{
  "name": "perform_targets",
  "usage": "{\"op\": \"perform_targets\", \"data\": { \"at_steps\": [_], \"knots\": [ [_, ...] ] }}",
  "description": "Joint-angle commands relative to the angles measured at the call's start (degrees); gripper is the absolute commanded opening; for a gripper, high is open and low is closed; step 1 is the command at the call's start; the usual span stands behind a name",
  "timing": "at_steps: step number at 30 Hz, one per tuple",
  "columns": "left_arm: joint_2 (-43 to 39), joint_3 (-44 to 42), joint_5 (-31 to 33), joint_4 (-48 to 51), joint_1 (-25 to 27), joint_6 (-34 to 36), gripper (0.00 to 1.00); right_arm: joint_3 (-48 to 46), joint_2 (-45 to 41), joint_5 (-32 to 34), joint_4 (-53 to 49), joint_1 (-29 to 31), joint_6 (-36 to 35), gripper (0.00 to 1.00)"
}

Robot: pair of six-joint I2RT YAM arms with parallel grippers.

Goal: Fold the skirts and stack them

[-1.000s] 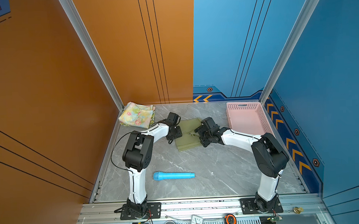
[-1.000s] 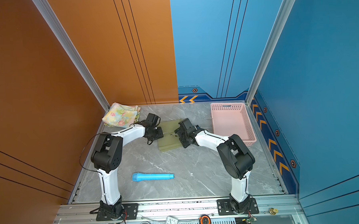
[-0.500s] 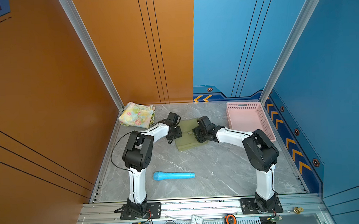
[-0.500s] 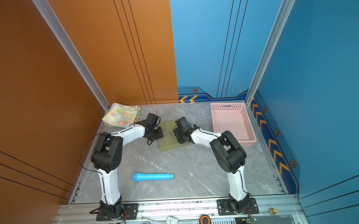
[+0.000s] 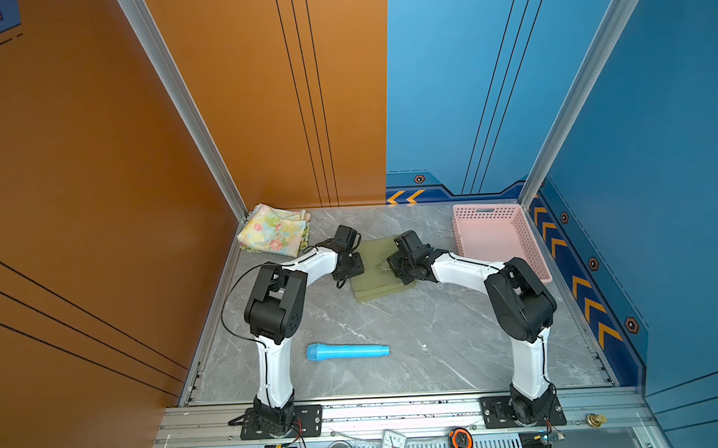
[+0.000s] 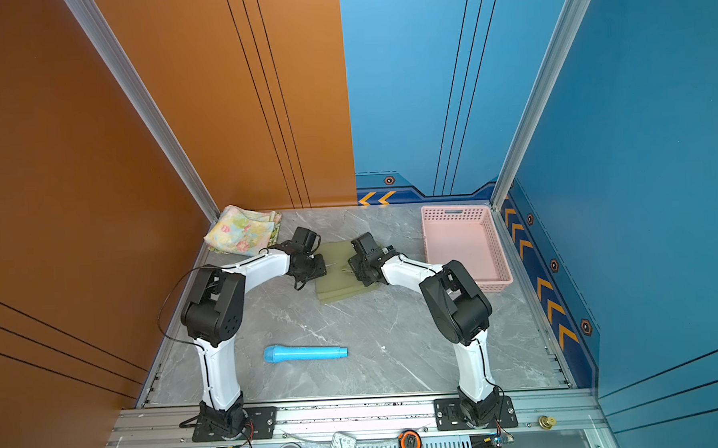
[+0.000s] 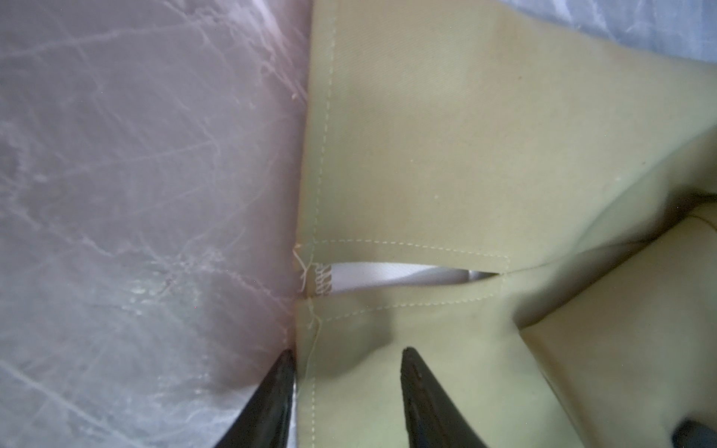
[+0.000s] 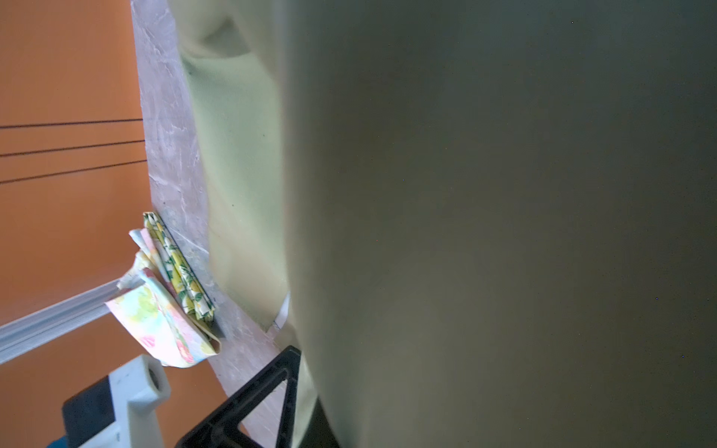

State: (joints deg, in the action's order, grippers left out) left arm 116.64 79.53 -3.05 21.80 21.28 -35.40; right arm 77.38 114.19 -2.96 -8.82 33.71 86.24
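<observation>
The plain olive green skirt (image 5: 378, 276) lies folded on the marble floor in both top views, between my two grippers. My left gripper (image 7: 345, 353) points down at its stitched left hem, jaws apart: one finger (image 7: 277, 388) stands at the hem's edge and the other (image 7: 425, 391) rests on the cloth. My right gripper (image 5: 390, 265) is on the skirt's right part, shut on olive cloth that fills most of the right wrist view; only one finger (image 8: 289, 372) shows there. The pastel flowered skirt (image 5: 274, 233) lies folded on the lemon-print skirt (image 8: 182, 271) in the far left corner.
A pink lattice basket (image 5: 458, 237) stands at the far right by the blue wall. A blue cylinder (image 5: 346, 351) lies on the near floor between the arm bases. A small clock (image 5: 390, 444) and a tape measure (image 5: 460, 439) sit on the front rail.
My right gripper slid left over the olive skirt and closed on its cloth. The left arm and its gripper have stayed where they were.
</observation>
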Motion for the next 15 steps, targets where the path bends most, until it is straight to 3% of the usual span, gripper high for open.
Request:
{"op": "perform_targets", "data": {
  "at_steps": [1,8,15],
  "knots": [
    [4.2,-3.3,-0.6,4.3,-0.5,0.1,0.46,2.4,-4.2,-0.7,-6.7,-1.7,-8.5,0.0],
    [4.7,-3.4,-0.9,4.1,-0.5,0.1,0.46,8.8,-4.2,-11.4,-18.4,-6.3,-24.9,0.0],
    [4.9,-3.5,-0.9,4.1,-0.8,0.3,0.46,24.9,1.3,-12.9,-42.0,-8.3,-48.9,0.0]
  ]
}}
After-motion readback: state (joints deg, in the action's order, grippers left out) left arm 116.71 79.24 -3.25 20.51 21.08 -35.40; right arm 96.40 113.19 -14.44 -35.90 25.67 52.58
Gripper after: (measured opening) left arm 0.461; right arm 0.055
